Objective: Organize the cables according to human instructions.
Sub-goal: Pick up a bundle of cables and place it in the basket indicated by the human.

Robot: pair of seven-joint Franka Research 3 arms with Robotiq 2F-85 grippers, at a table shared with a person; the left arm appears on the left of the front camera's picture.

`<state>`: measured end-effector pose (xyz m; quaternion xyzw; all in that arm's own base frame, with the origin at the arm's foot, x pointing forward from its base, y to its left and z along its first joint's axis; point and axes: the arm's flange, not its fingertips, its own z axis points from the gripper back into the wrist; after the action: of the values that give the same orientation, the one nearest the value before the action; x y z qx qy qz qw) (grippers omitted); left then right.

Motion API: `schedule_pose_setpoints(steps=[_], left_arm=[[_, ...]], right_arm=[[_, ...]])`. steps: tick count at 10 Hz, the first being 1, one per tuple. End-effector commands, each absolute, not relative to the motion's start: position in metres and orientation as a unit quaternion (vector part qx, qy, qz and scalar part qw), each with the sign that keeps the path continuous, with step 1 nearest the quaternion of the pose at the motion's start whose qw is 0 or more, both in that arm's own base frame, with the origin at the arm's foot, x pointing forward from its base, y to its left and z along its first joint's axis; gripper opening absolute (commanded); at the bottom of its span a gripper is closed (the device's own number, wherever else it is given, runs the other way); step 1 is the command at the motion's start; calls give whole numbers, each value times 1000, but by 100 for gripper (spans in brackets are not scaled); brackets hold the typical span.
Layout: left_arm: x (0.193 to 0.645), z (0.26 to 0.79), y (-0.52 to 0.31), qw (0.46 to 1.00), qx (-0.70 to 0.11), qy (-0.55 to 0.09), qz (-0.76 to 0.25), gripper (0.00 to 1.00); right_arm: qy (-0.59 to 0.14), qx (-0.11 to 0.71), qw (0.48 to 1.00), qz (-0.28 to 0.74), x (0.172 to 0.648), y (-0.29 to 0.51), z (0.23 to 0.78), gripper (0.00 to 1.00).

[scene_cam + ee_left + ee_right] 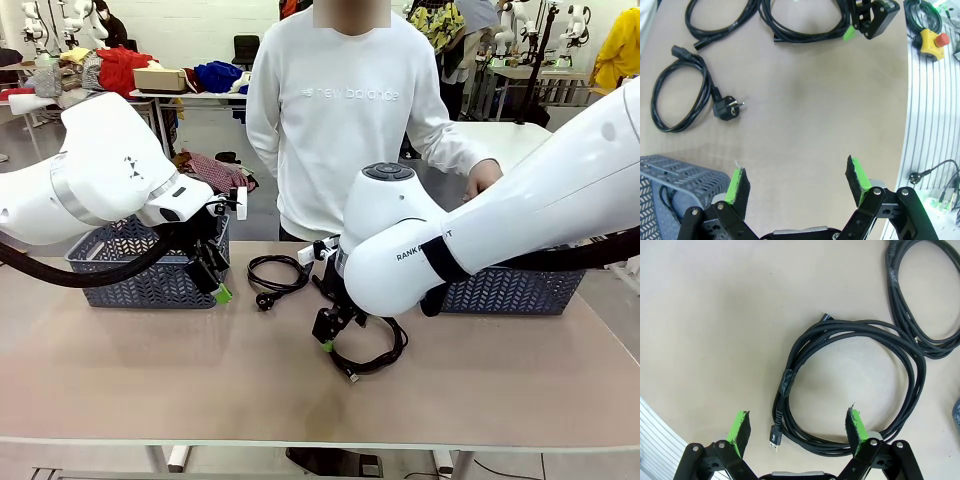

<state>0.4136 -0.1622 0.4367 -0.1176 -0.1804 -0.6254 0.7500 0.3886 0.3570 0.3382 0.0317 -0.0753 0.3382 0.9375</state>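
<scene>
At the left, the left gripper (218, 285) hangs spread and empty beside the grey lattice basket (120, 270). A careless descent could clip the basket's stiff plastic wall. Next along, the power cord (660, 95) lies coiled on the matte tan table (150, 370). Its smooth rubbery loops are loose, and its chunky round plug (726, 108) would likely swing if lifted by a single strand. Right of the middle, the right gripper (797, 416) hovers open, holding nothing, over the braided cable (790, 370). This is a rough woven oval bound by one tape band. Pinching only a few strands may spill the coil, or snag the neighbouring coil (894, 275) near it. The second basket (520, 290) stands farthest right.
</scene>
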Motion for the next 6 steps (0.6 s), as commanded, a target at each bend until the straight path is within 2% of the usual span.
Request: schedule_pose_setpoints(steps=[1, 6], left_arm=[[413, 437, -161, 753, -119, -186, -619, 100], [413, 437, -161, 753, -119, -186, -619, 100]], right_arm=[[-66, 26, 945, 320, 396, 370, 328, 100], [-57, 6, 947, 317, 400, 393, 313, 100]])
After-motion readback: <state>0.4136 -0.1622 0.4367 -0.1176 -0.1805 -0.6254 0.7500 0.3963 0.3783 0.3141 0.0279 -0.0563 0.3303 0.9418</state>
